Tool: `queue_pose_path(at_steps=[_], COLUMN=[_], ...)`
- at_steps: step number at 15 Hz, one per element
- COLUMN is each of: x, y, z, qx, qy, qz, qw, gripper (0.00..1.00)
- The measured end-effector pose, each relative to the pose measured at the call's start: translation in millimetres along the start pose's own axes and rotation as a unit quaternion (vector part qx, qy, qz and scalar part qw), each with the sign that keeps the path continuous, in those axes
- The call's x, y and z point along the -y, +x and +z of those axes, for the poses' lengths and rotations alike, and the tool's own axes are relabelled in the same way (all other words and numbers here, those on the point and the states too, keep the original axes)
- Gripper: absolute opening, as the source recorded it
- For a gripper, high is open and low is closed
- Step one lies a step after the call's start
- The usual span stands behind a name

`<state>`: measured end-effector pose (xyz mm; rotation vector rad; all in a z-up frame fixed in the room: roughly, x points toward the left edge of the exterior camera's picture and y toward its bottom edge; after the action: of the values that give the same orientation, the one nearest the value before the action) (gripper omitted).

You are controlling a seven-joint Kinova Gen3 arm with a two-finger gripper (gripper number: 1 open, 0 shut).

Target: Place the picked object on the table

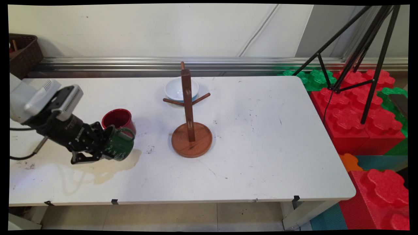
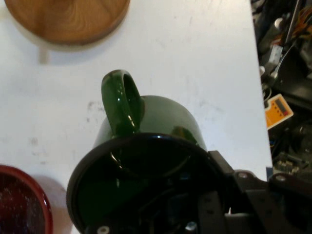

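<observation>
**Desk:** What did we see, biggest first?

**Photographer:** We saw a white table (image 1: 261,137) with a wooden mug tree (image 1: 191,124) at its centre and a white bowl (image 1: 178,88) behind it. A red mug (image 1: 118,119) stood left of the tree. Just in front of it, the gripper (image 1: 107,148) had a green mug (image 1: 119,145) clamped by its rim, one finger inside the mouth and one outside, the mug tipped on its side with the handle (image 2: 119,105) uppermost. A brownish shadow (image 1: 111,166) lay beneath it.

**Desk:** Was the mug off the table?

**Photographer:** We couldn't tell; it hung at or just above the surface.

**Desk:** Risks?

**Photographer:** We judged the rim hold thin: a glossy wall could slip or swivel between the fingers. The red mug sat near enough that a swing could knock it.
</observation>
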<state>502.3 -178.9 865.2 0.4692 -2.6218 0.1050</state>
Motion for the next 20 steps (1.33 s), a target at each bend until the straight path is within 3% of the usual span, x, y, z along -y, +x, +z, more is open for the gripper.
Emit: queue_pose_path(at_steps=[11, 20], x=[1, -2], y=[-22, -26], z=[30, 47], qx=[0.041, 0.05], qy=[0.004, 0.002], qz=[-0.006, -0.01], qw=[0.9992, 0.9987], gripper=[0.0, 0.0])
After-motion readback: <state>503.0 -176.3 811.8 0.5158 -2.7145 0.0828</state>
